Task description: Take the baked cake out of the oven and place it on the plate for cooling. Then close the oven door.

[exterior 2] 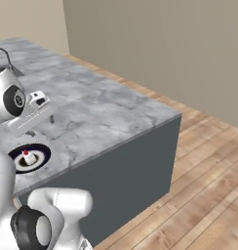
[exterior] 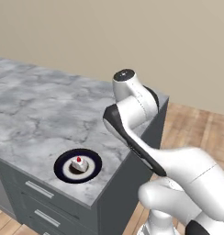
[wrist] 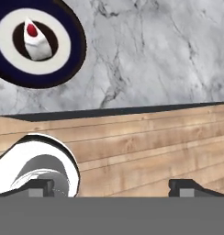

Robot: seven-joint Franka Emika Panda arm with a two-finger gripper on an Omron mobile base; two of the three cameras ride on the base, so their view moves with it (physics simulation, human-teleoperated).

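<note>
Cake sits on the plate, dark disc at the centre with a white wedge and a red dot on top. Plate is near the front corner of the grey marble surface, just in from the edge above the drawers, likely so I could reach it from the side.

My claw is wide open and empty; the hand view has both tips well apart over the wood floor, with the plate up in that view's far corner, well clear of the tips. Reads to me as the drop being done: nothing between the fingers, cake resting on its own.

Placement half looks finished. Oven and its door are out of frame here, so I can't tell how the door stands. Judging by the task, shutting it is what's left, and that means turning the base toward it.
</note>
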